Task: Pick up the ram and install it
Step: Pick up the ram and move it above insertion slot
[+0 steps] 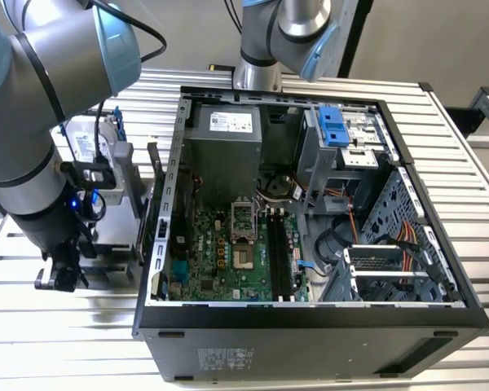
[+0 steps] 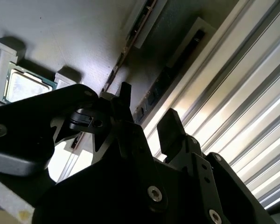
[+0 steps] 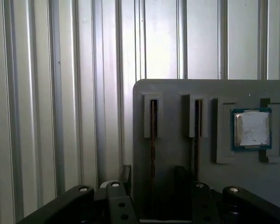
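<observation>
Two rams stand on edge in slots of a grey holder plate (image 3: 177, 98). The ram (image 3: 153, 122) (image 2: 164, 81) farther from the processor chip runs into the gap between my fingers. The other ram (image 3: 196, 119) (image 2: 130, 49) sits beside it, outside the gap. My gripper (image 3: 154, 179) (image 2: 147, 112) is open, with one finger (image 3: 125, 173) on each side of the first ram and not closed on it. In the exterior view the gripper (image 1: 59, 275) hangs low at the left of the open computer case (image 1: 310, 318).
A square silver processor chip (image 3: 252, 129) (image 2: 23, 84) lies in its recess on the same plate. The motherboard's long black slots (image 1: 279, 257) lie inside the case. A hard drive with blue rails (image 1: 94, 142) stands behind the arm. Ribbed metal table (image 1: 464, 163) all around.
</observation>
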Robot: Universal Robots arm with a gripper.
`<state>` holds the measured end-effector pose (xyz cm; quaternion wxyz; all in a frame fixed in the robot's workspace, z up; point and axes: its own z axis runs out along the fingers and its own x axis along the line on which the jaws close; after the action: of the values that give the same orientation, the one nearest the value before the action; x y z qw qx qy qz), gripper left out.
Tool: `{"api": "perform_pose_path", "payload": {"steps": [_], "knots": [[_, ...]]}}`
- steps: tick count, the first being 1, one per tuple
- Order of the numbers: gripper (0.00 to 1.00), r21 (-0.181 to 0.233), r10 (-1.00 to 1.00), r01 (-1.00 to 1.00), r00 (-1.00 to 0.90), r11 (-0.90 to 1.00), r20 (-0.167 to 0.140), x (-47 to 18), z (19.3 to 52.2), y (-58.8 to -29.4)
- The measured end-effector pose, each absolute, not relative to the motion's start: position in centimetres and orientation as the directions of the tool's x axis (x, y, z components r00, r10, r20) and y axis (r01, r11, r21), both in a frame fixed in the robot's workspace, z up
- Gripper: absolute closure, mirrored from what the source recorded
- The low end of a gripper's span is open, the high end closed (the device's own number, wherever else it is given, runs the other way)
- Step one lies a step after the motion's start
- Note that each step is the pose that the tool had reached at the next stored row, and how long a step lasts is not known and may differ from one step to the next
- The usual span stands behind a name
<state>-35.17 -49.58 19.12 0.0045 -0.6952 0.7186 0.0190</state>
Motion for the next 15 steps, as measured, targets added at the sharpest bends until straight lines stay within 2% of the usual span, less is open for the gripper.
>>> {"api": "perform_pose_path", "payload": {"steps": [15], "knots": [[0.0, 0.021, -0.999, -1.0, -0.013, 0.012, -0.039, -35.49, 19.12, -49.58]]}}
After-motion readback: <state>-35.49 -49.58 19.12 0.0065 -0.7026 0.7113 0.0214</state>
